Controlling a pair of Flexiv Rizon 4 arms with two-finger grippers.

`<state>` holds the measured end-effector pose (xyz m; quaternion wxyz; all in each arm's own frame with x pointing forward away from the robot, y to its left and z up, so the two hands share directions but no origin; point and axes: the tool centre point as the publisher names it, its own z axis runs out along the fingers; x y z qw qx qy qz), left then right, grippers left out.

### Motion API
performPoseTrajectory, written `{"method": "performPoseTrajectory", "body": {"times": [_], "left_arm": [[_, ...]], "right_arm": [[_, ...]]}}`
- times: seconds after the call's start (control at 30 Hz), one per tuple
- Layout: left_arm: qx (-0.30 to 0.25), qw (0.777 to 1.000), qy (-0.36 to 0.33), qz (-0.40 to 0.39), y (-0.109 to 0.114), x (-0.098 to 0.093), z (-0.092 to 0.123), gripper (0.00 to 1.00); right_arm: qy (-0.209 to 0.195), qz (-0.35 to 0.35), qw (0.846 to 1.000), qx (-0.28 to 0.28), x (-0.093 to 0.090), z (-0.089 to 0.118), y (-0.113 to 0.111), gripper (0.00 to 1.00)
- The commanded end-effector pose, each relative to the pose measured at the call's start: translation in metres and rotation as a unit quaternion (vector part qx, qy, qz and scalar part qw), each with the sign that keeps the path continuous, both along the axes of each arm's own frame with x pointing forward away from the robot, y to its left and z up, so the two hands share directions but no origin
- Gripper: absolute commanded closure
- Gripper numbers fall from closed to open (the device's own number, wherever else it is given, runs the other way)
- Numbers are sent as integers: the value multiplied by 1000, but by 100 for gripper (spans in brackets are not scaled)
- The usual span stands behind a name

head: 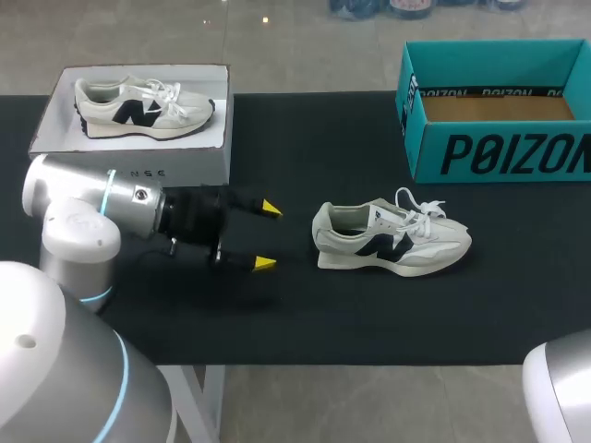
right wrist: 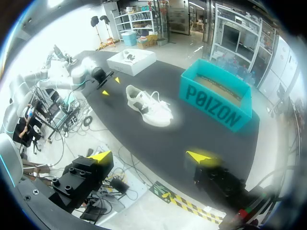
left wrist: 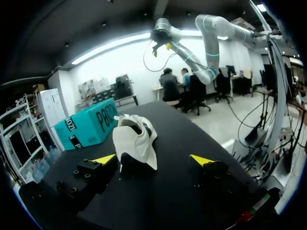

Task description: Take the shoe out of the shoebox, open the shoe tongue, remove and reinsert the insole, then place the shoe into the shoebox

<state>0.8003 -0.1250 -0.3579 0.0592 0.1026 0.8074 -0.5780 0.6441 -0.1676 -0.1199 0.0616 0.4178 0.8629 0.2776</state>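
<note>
A white and grey shoe (head: 392, 238) with a dark logo lies on its sole on the black table, heel toward my left arm and laces loose. My left gripper (head: 268, 236) hovers open just left of the heel and touches nothing. In the left wrist view the shoe's heel (left wrist: 136, 141) stands ahead of the left gripper (left wrist: 156, 159), between its spread fingers. The open teal shoebox (head: 499, 111) stands at the back right and looks empty. My right gripper (right wrist: 149, 156) is open, held high off the table's front edge, far from the shoe (right wrist: 146, 105) and shoebox (right wrist: 216, 98).
A white box (head: 138, 148) with a second, similar shoe (head: 143, 106) in it stands at the back left, behind my left arm. Black cloth (head: 305, 314) covers the table, bare in front of the shoe.
</note>
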Motion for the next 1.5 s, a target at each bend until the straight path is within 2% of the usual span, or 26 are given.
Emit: {"method": "performPoseTrajectory", "body": {"times": [0.03, 0.27, 0.43, 0.73, 0.97, 1.2, 1.5], "left_arm": [[1, 1000, 3, 1, -14, 3, -15, 0], [8, 1000, 25, -2, -33, 13, -32, 0], [29, 999, 43, 8, -43, 33, -50, 0], [40, 997, 69, 8, -41, 65, -56, 0], [38, 996, 86, -4, -49, 71, -66, 0], [30, 995, 100, -6, -56, 70, -81, 0], [19, 994, 106, -12, -65, 68, -89, 0]], "right_arm": [[4, 1, 1000, -1, 3, 2, 0, 0], [4, 1, 1000, -1, 3, 2, 0, 0], [4, 1, 1000, -1, 3, 2, 0, 0], [4, 1, 1000, -1, 3, 2, 0, 0], [4, 1, 1000, -1, 3, 2, 0, 0], [4, 1, 1000, -1, 3, 2, 0, 0], [4, 1, 1000, -1, 3, 2, 0, 0]]}}
